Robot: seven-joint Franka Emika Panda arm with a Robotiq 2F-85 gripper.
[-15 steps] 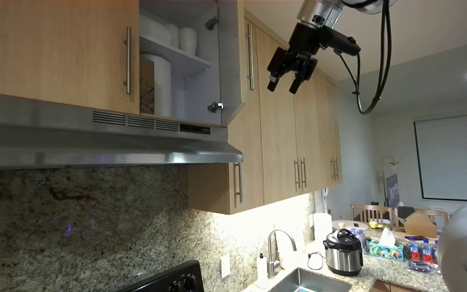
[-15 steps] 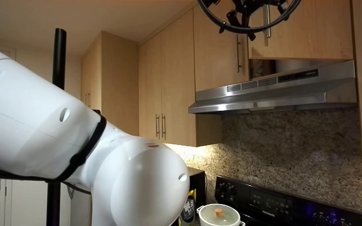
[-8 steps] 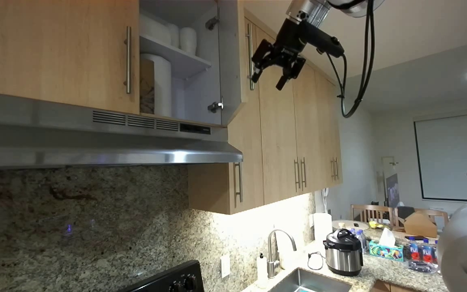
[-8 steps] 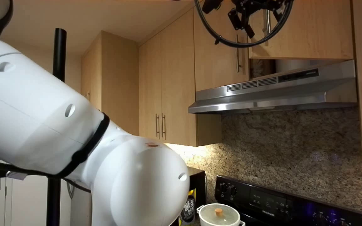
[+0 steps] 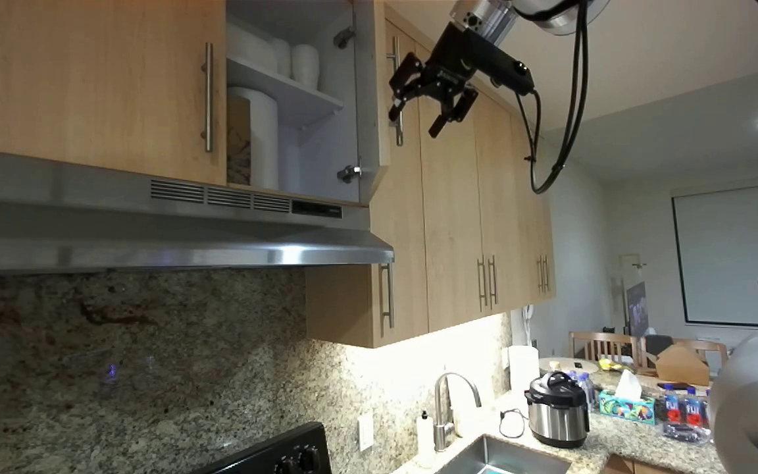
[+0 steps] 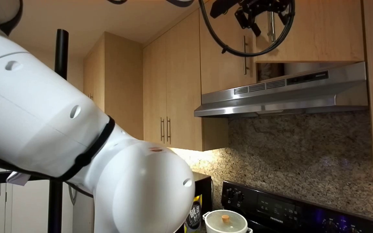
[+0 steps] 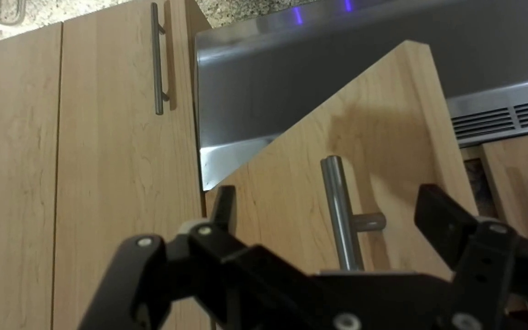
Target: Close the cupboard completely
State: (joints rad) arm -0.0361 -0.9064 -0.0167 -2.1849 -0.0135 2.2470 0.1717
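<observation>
The cupboard's light maple door stands open above the range hood. In an exterior view I see its white inner side (image 5: 371,85) and the shelved inside. Its front (image 6: 319,35) shows in an exterior view, and it also shows in the wrist view (image 7: 282,197). The silver bar handle (image 7: 341,215) is on that front. My black gripper (image 7: 328,201) is open at the handle, one finger on each side of the bar. In both exterior views the gripper (image 5: 415,122) (image 6: 270,26) is in front of the door. I cannot tell whether it touches the bar.
A steel range hood (image 5: 175,243) runs below the cupboard. A shut matching door (image 5: 89,85) is beside it. Taller cabinets (image 5: 448,184) stand on the hinge side. White cups (image 5: 305,66) and a white roll (image 5: 263,138) are inside. A pot (image 6: 226,221) is on the stove.
My gripper has moved across toward the door's handle. In the last half second the door has swung slightly toward closed. The gripper stays open.
</observation>
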